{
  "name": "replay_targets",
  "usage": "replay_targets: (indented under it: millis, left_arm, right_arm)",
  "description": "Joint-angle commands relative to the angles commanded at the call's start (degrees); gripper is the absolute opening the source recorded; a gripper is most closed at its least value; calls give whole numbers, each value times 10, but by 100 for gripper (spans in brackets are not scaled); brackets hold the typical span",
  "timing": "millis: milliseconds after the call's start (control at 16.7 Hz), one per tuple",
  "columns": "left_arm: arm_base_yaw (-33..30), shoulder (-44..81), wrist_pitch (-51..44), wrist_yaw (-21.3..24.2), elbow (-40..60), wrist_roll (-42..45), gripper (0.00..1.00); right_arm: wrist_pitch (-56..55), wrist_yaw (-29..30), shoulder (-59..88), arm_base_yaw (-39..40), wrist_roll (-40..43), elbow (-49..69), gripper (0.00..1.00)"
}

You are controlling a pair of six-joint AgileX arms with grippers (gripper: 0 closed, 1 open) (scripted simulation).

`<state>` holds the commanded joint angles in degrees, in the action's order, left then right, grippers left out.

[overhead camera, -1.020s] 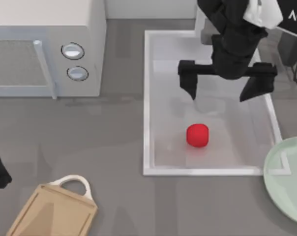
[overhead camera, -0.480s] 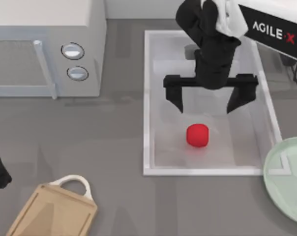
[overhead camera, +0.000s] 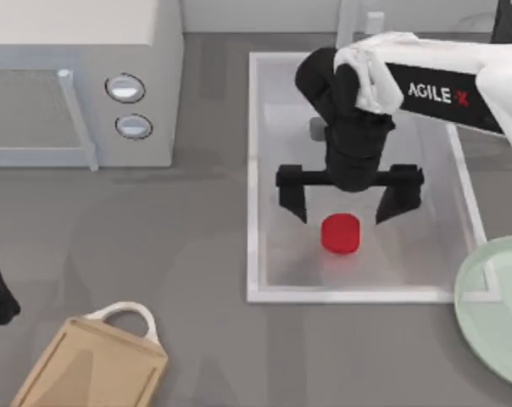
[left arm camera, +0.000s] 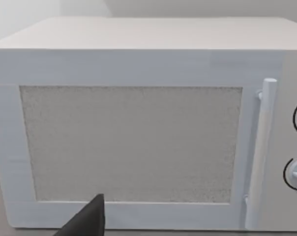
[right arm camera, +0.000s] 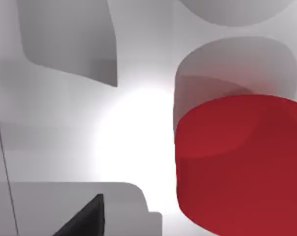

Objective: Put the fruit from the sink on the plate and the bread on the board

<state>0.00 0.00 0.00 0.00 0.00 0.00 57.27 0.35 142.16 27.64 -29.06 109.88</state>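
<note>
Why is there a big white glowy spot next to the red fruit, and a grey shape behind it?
Right wrist view: the glow is light bouncing off the shiny white sink floor beside the fruit; the grey shape looks like the fruit's shadow. Top view: the open right gripper hangs just over the fruit, with only a soft shadow beneath it.

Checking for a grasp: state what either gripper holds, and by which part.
Nothing is held. The right gripper hangs open above the small red rounded fruit in the white sink; the left arm sits parked.
</note>
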Motion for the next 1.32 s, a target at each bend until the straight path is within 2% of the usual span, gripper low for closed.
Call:
replay_targets:
  millis: [240,600,1320]
  left_arm:
    - [0,0,0,0,0,0,100]
    - [0,0,0,0,0,0,100]
    - [0,0,0,0,0,0,100]
  right_arm:
    - [-107,1,53,2,-1,-52,100]
    - [-126,1,66,2,-1,-64,100]
    - [-126,1,66,2,-1,-64,10]
